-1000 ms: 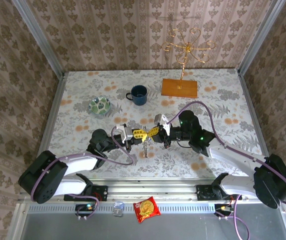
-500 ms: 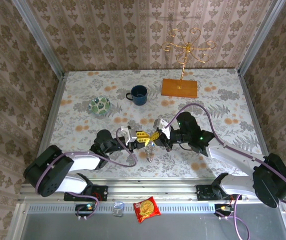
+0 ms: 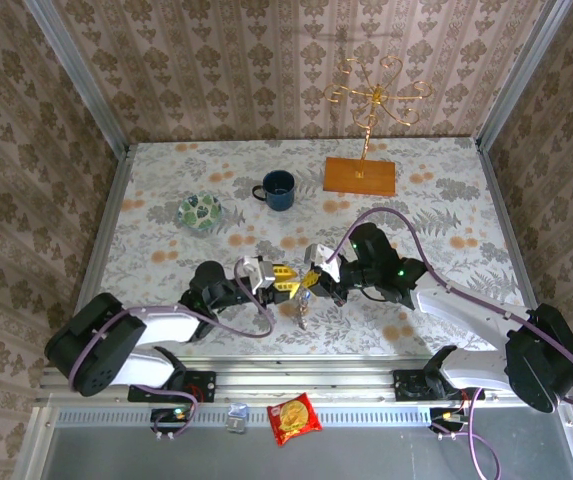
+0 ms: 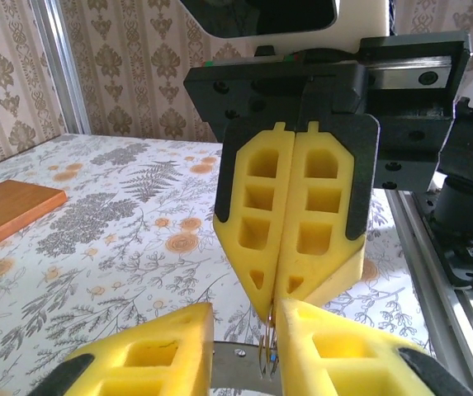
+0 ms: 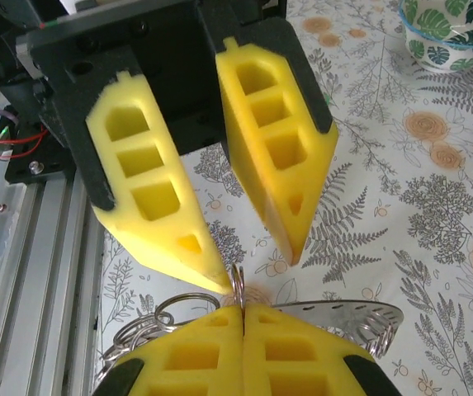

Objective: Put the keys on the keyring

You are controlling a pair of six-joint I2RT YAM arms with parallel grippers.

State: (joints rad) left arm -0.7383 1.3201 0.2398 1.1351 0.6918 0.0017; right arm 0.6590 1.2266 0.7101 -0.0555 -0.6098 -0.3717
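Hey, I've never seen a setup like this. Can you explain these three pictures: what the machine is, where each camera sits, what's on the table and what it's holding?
This is a robot with two arms, each ending in a two-fingered pincer with yellow foam pads. The wide picture looks down from above: left arm, right arm. The other two come from a camera on each wrist, looking past its own fingers at the other arm's. On the flowered table stand a blue mug, a green dish and a gold wire stand on a wooden board. The right pincer is shut on a keyring; the left pincer is open, right next to it.
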